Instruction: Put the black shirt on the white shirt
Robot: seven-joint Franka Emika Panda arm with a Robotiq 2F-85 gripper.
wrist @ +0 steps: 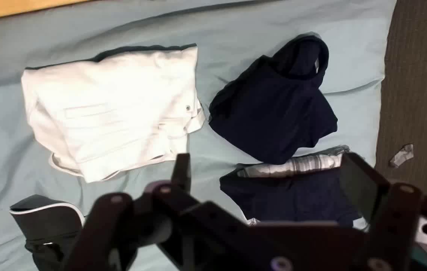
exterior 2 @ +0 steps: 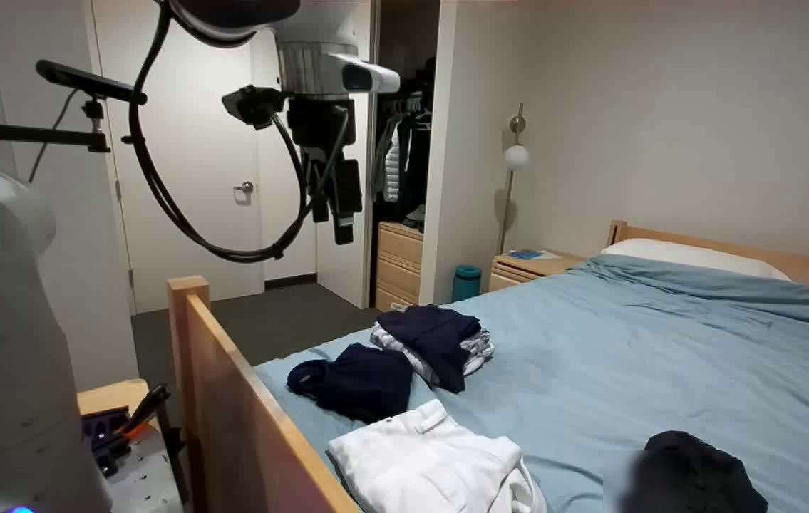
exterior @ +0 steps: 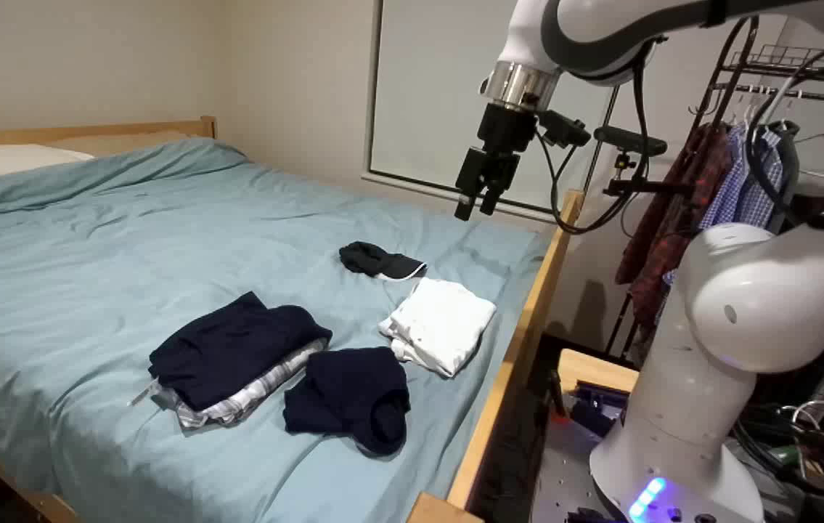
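Observation:
A folded dark navy-black shirt (exterior: 346, 392) with a round neck opening lies on the bed; it also shows in an exterior view (exterior 2: 365, 381) and the wrist view (wrist: 273, 109). The folded white shirt (exterior: 444, 323) lies beside it, apart from it; it also shows in an exterior view (exterior 2: 433, 463) and the wrist view (wrist: 115, 109). A second dark garment (exterior: 237, 349) lies on top of a plaid shirt (exterior: 259, 388). My gripper (exterior: 475, 207) is open and empty, high above the bed; its fingers stand wide apart in the wrist view (wrist: 268, 162).
A black cap with a white brim edge (exterior: 382, 261) lies on the bed near the white shirt. A wooden bed rail (exterior: 513, 356) stands between the robot base and the mattress. Cables (exterior 2: 162, 206) hang beside the wrist. A clothes rack (exterior: 724, 160) stands behind the arm.

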